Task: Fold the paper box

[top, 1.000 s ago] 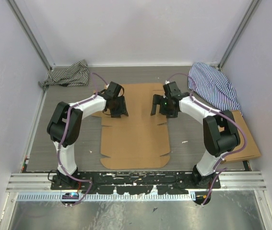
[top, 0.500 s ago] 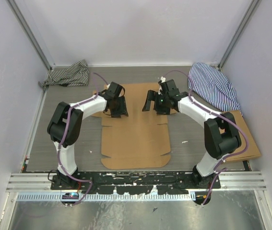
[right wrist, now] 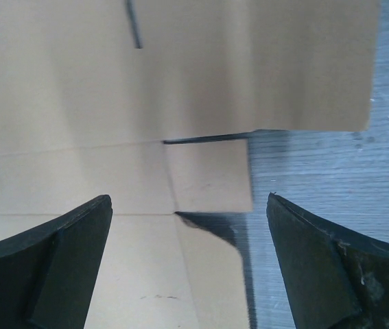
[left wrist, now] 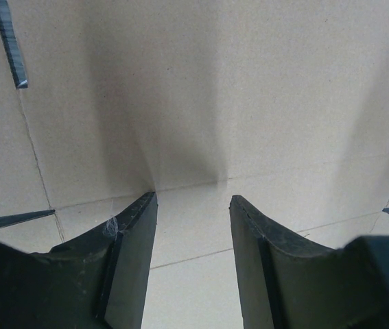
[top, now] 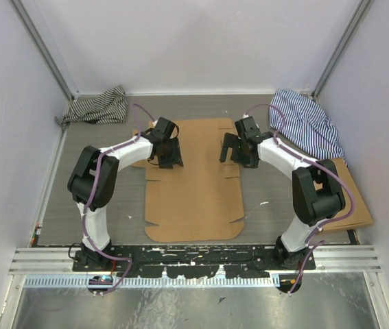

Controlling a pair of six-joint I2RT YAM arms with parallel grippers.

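The paper box (top: 193, 188) is a flat brown die-cut cardboard sheet lying in the middle of the table. My left gripper (top: 169, 156) is low over the sheet's left part, fingers slightly apart and empty; its wrist view shows creases and slits of the sheet (left wrist: 201, 103) under the jaws (left wrist: 191, 205). My right gripper (top: 235, 152) is over the sheet's right edge, wide open and empty. Its wrist view shows the sheet's right side flap (right wrist: 211, 175) and the grey table (right wrist: 317, 185) between the jaws (right wrist: 189, 205).
A striped dark cloth (top: 98, 106) lies at the back left and a blue striped cloth (top: 305, 123) at the back right. Another brown cardboard piece (top: 350, 199) lies at the right, by the right arm. White walls enclose the table.
My right gripper swung left over the sheet, then back right and a little toward the sheet's right edge. The left gripper and the sheet have stayed put.
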